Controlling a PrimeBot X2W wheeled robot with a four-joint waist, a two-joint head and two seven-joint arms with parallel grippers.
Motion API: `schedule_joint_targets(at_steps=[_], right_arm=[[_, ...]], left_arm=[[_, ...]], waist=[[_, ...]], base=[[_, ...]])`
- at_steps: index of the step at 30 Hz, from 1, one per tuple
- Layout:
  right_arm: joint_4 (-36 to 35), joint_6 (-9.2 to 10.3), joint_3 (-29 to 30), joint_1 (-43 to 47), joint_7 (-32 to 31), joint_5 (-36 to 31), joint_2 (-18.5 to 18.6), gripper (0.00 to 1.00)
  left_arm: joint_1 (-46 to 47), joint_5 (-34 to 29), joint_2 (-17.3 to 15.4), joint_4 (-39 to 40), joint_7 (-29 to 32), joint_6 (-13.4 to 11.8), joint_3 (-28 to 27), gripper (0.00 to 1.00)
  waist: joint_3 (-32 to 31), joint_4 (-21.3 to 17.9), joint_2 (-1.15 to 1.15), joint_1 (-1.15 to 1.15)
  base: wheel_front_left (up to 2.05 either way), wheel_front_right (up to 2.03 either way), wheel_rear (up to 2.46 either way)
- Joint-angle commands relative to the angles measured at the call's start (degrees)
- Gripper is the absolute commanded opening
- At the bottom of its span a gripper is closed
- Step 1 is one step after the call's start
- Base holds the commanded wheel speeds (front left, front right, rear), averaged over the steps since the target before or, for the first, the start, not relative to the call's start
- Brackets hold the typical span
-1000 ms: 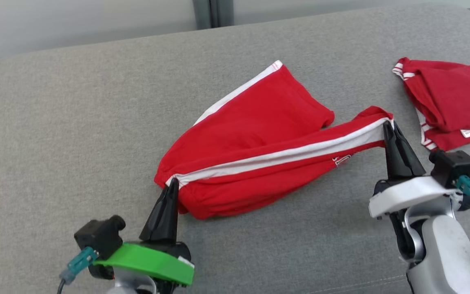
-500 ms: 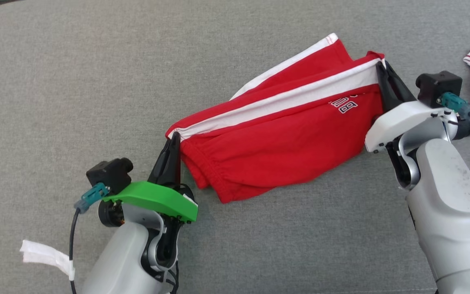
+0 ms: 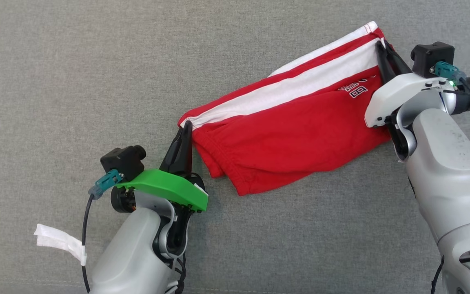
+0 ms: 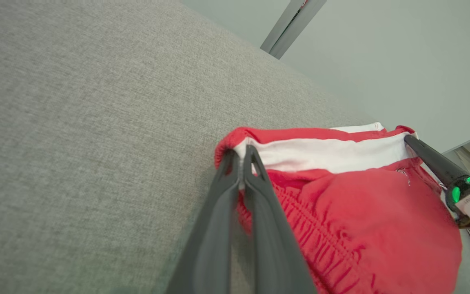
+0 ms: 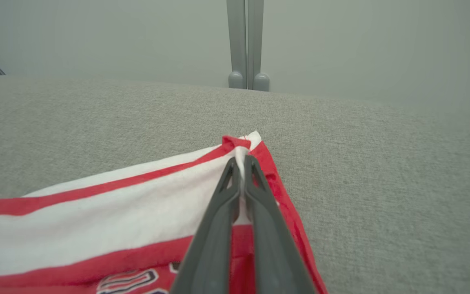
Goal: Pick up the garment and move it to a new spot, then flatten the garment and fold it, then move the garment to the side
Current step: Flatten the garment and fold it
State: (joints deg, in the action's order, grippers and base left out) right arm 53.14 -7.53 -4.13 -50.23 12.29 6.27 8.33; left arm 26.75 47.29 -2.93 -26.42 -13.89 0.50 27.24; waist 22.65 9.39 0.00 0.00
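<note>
Garment (image 3: 292, 134) lies on the grey cushion (image 3: 76, 81) in our head view, a pair of red shorts sitting right of centre, its long axis running from 8 o'clock to 2 o'clock. We see a white stripe (image 3: 292, 92) along its upper edge, drawn straight between the two claws, while the red body spreads away toward 5 o'clock. White lettering (image 3: 355, 90) sits near the 2 o'clock end.

At the 8 o'clock end, we find the left gripper (image 3: 187, 125) clenched on the garment's corner, its dark fingers pressed together with the stripe's end pinched between them. Our left wrist view shows the gathered waistband (image 4: 300, 212) just beside those fingers, at their 4 o'clock.

At the 2 o'clock end, the right gripper (image 3: 380, 45) is likewise clenched, grasping the hem corner where the white stripe stops. In our right wrist view the fingers meet on the fabric, and a thin red edge folds over their tips.

We cannot tell whether the held edge is lifted clear of the cushion. Beyond the cushion, at 12 o'clock in the right wrist view, stands a pale wall with a grey post (image 5: 245, 41).
</note>
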Motion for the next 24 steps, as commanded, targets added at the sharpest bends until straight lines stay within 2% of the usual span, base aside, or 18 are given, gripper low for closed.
schedule_joint_targets(at_steps=[1,2,3,4,8,16,24], right_arm=[[1.1,0.09,0.0,-1.3,0.8,-0.4,0.4,1.0],[1.9,0.09,0.1,-1.9,1.1,-0.4,0.4,1.0],[2.5,0.09,0.2,-2.2,1.3,-0.5,0.5,1.0],[3.4,0.09,0.3,-2.5,1.6,-0.4,0.5,1.0],[5.1,0.09,0.3,-3.2,2.3,0.1,0.7,1.0],[5.8,0.09,-2.9,-0.7,2.8,2.2,3.7,1.0],[7.3,0.09,-7.6,2.8,-1.6,7.4,6.8,1.0]], left_arm=[[1.0,0.0,0.0,0.1,-0.5,-0.1,0.1,0.06],[1.0,-0.3,-0.1,0.5,-0.6,-0.2,0.2,0.45],[0.8,-0.5,-0.1,0.8,-0.8,-0.5,0.2,0.77],[0.5,-0.6,-0.1,1.2,-0.9,-0.6,0.1,1.0],[-1.8,-1.9,-0.3,3.5,-1.2,-1.3,-0.6,1.0],[-9.1,-8.2,-4.2,12.3,-1.3,-3.5,-4.5,1.0],[-17.8,-13.5,-6.4,20.3,-1.3,-5.7,-9.0,1.0]], waist=[[-0.3,0.2,0.0,0.0],[-0.6,0.2,0.0,0.0],[-0.8,0.2,0.0,0.0],[-1.1,0.2,0.0,0.0],[-2.6,-0.2,0.0,0.0],[-6.5,-1.2,0.0,0.0],[-9.4,-1.4,0.0,0.0]], base=[[0.0,0.0,0.0],[0.0,0.0,0.0],[0.0,0.0,0.0],[0.0,0.0,0.0],[0.0,0.0,0.0],[0.0,0.0,0.0],[0.0,0.0,0.0]])
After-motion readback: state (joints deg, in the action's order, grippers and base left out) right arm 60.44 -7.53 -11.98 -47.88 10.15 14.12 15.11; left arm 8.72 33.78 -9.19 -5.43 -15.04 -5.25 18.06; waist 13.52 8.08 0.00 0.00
